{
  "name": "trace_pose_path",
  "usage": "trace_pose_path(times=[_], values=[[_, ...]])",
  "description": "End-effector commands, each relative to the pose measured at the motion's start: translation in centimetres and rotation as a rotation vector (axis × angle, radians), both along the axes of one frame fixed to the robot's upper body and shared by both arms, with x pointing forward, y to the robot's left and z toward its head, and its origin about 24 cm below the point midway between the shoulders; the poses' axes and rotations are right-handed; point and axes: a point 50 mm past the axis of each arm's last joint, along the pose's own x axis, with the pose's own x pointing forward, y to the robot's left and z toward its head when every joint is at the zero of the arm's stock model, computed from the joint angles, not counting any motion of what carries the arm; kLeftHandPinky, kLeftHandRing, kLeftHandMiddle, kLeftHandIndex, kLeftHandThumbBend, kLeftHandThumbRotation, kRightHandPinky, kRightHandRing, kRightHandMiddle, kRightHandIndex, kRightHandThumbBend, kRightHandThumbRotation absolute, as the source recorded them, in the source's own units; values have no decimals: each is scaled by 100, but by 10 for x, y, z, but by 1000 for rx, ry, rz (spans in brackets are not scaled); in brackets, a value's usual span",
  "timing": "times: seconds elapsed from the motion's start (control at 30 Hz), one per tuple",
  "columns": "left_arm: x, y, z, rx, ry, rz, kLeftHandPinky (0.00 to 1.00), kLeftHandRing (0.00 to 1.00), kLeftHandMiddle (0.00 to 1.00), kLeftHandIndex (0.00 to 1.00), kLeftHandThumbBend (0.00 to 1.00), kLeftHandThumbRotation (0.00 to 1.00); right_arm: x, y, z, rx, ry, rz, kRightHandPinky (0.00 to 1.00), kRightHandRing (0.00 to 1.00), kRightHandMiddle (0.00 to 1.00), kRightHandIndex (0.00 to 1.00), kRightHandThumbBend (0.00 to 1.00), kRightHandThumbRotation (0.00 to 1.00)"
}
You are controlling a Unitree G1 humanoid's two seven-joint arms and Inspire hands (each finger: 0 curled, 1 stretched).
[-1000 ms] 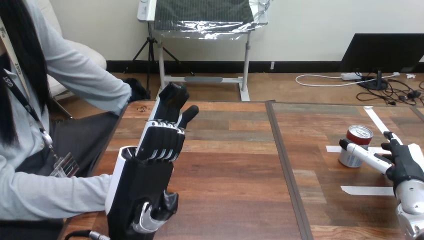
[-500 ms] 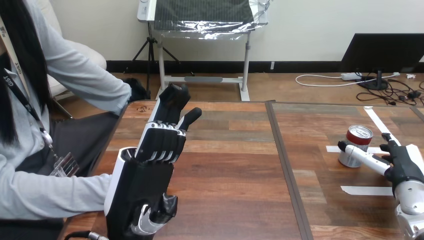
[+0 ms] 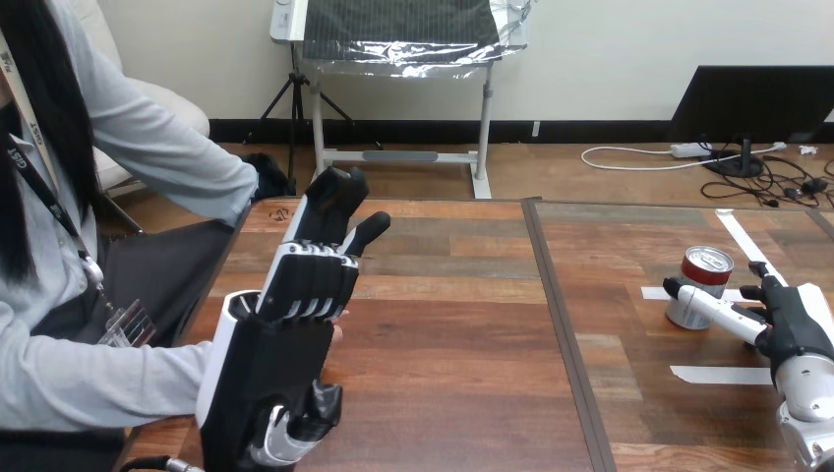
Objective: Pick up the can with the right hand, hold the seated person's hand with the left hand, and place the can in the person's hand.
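Entering from the view's left edge, a grey fabric sleeve is seen to run toward the table's near left corner until it is covered by the robot's left forearm. The person's hand beyond the cuff is mostly hidden, with only a bit of its fingers showing at the right edge of the robot's palm, so contact between it and the robot cannot be judged. The black, white-shelled left hand is held upright over the table's left part. Its fingers are nearly straight and close together, its thumb is stuck out to the right, and nothing is seen clasped in it. Its forearm is cut off by the bottom edge.

The brown wood-grain table is made of two planked panels joined by a dark seam, and a broad stretch of bare boards lies between the two hands.

On the right panel, well apart from the left hand, a short cylindrical metal can with a red top band and pale sides stands upright among flat white tape strips. Its lower front is crossed by a straight, white-shelled finger of the right hand, which is partly cut off by the right edge. The fingers are spread and not closed round the can. Whether that finger touches the can or only passes in front of it cannot be told.
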Motion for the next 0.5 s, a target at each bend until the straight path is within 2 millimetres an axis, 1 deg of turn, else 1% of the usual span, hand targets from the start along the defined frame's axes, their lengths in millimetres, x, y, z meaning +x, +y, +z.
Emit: trace_pose_path(times=[0.0, 0.2, 0.3, 0.33, 0.37, 0.43, 0.47], values=[[8, -1, 13, -9, -85, 8, 91, 99, 97, 96, 75, 72, 29, 13, 31, -10, -106, 38, 74, 86, 89, 97, 100, 57], [9, 1, 13, 1, -84, -6, 91, 99, 97, 97, 76, 73, 29, 13, 31, 2, -108, 36, 78, 88, 91, 97, 100, 58], [9, 2, 12, 4, -81, -7, 93, 99, 97, 97, 78, 73, 30, 12, 31, 11, -110, 33, 69, 82, 84, 97, 100, 58], [9, 2, 12, 3, -85, -7, 93, 99, 97, 97, 78, 73, 30, 12, 31, 8, -108, 34, 69, 82, 84, 97, 100, 58], [9, 2, 12, 1, -87, -6, 93, 99, 97, 97, 79, 73, 30, 12, 31, 6, -108, 35, 72, 84, 86, 97, 100, 57], [9, 2, 12, -1, -90, -4, 94, 99, 97, 97, 80, 72, 30, 12, 32, 8, -109, 35, 74, 86, 88, 97, 100, 57], [9, 2, 12, -2, -91, -2, 94, 99, 97, 97, 79, 72, 30, 12, 32, 11, -111, 34, 74, 86, 88, 97, 100, 57]])
